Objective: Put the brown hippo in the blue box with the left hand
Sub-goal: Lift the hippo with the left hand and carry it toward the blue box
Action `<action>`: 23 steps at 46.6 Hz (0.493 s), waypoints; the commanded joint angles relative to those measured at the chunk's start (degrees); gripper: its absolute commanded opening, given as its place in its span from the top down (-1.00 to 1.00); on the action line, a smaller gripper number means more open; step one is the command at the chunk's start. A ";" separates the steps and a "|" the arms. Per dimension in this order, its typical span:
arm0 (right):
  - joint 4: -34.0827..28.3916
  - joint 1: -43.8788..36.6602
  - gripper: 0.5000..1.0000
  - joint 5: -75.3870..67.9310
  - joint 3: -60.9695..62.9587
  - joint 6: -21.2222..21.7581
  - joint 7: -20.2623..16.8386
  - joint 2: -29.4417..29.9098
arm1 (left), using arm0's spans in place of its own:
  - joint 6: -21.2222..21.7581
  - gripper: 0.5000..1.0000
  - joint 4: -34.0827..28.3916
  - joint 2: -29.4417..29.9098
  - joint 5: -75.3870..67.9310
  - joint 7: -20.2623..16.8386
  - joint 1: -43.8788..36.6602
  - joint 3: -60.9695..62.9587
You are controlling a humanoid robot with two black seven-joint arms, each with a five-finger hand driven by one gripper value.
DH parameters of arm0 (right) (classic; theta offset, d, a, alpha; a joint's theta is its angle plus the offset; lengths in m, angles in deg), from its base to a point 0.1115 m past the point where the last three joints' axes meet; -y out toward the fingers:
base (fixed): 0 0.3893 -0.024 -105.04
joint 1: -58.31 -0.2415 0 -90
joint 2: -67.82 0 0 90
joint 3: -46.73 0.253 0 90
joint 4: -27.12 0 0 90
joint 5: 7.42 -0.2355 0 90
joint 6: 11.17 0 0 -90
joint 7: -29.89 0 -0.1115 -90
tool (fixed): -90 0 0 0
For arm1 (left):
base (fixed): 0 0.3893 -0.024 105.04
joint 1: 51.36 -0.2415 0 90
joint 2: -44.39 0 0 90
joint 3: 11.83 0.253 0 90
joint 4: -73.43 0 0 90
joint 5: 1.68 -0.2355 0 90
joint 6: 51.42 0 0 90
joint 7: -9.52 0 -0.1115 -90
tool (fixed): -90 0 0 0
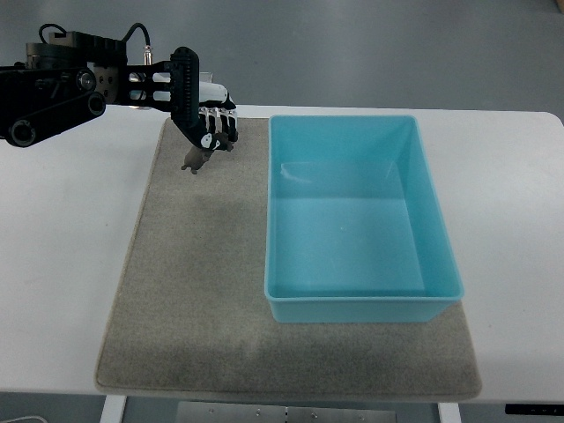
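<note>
- The blue box (361, 220) sits on the right part of a grey mat (194, 291), open side up and empty as far as can be seen; its long axis runs from the far edge of the mat toward the near edge.
- The left hand (211, 128) reaches in from the left and hangs over the far left corner of the mat, just left of the box's far left corner and apart from its wall.
- Its fingers (220, 123) curl downward, closed around a small brown thing (196, 160), most likely the hippo, much of which, legs included, pokes out below the hand.
- I cannot tell from this steep view whether the hippo hangs clear of the mat or touches it.
- The relation that matters: the box opening lies to the right of the hand and slightly nearer the robot, so the carry would go sideways over the box's left wall.
- The hippo's long axis seems to point down and slightly left, but I cannot be sure.
- The right arm is not seen.
</note>
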 commanded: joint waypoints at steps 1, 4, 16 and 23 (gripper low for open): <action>-0.01 0.00 -0.74 0.00 0.00 0.00 0.00 0.00 | -0.06 1.00 0.00 0.00 0.13 0.00 0.57 -0.07; -0.01 0.00 -0.74 0.00 0.00 0.00 0.00 0.00 | -0.15 1.00 0.00 0.00 0.13 0.00 1.19 -0.07; -0.01 0.00 -0.74 0.00 0.00 0.00 0.00 0.00 | -0.77 1.00 0.00 0.00 0.31 0.00 3.83 -0.42; -0.01 0.00 -0.74 0.00 0.00 0.00 0.00 0.00 | -0.68 1.00 0.43 -0.18 0.22 0.00 4.09 -1.74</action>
